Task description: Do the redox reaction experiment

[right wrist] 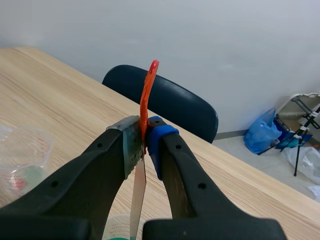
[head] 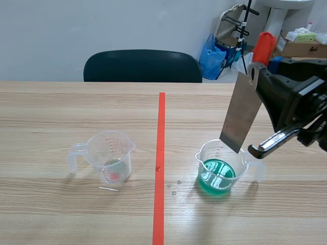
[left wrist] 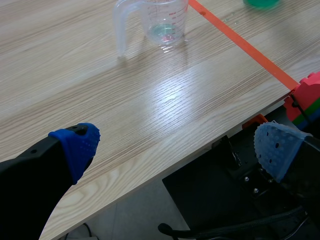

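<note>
A metal scraper (head: pixel 241 115) with an orange-red handle (head: pixel 264 47) hangs blade-down from my right gripper (head: pixel 257 74), which is shut on it just below the handle. Its lower corner reaches the rim of a clear beaker of green liquid (head: pixel 218 171) right of the tape line; I cannot tell if it touches the liquid. In the right wrist view the scraper (right wrist: pixel 138 192) is pinched between my gripper's (right wrist: pixel 144 137) pads. A second, nearly empty measuring cup (head: pixel 108 157) stands left of the tape. My left gripper (left wrist: pixel 177 145) is open over the table's near edge, with the cup (left wrist: pixel 160 22) far ahead.
An orange-red tape line (head: pixel 161 163) divides the table, with a few droplets (head: pixel 173 188) beside it. A dark chair (head: pixel 143 66) stands behind the far edge. Boxes (head: pixel 301 43) and a blue bag (head: pixel 212 56) sit at the back right. Coloured foam blocks (left wrist: pixel 307 97) lie below the table edge.
</note>
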Motion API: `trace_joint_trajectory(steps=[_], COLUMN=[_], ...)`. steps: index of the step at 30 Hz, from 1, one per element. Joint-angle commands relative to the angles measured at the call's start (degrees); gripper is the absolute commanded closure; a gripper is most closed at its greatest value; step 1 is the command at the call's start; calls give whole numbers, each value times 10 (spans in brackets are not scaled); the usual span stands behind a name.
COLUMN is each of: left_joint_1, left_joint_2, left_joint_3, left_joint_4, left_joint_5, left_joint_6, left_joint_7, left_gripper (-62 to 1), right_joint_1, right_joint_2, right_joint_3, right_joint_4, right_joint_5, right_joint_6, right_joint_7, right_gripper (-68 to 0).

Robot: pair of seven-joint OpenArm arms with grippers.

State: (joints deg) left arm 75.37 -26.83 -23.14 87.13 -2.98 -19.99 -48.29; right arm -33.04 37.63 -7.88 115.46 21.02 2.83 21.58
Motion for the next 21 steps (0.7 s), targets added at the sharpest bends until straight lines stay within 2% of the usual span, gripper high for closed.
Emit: trace_joint_trajectory(steps=[1, 2, 8, 21], left_joint_1=[1, 1, 1, 1], left_joint_2=[1, 1, 1, 1], left_joint_3=[-2, -2, -2, -2], left_joint_4=[6, 6, 6, 6], left_joint_5=[-4, -4, -4, -4], left_joint_6=[-1, -1, -1, -1], left_joint_7=[-10, -10, -10, -9], left_gripper=[-623, -623, -623, -623], right_joint_1=[10, 14, 36, 75], right_joint_2=[3, 2, 1, -2], right_joint_3=[3, 3, -5, -43], right_joint_4=[3, -2, -34, -103], right_joint_5=[2, 2, 2, 0], right_joint_6=[8, 17, 32, 45], right_joint_7=[11, 11, 13, 32], right_gripper=[-20, -20, -20, -20])
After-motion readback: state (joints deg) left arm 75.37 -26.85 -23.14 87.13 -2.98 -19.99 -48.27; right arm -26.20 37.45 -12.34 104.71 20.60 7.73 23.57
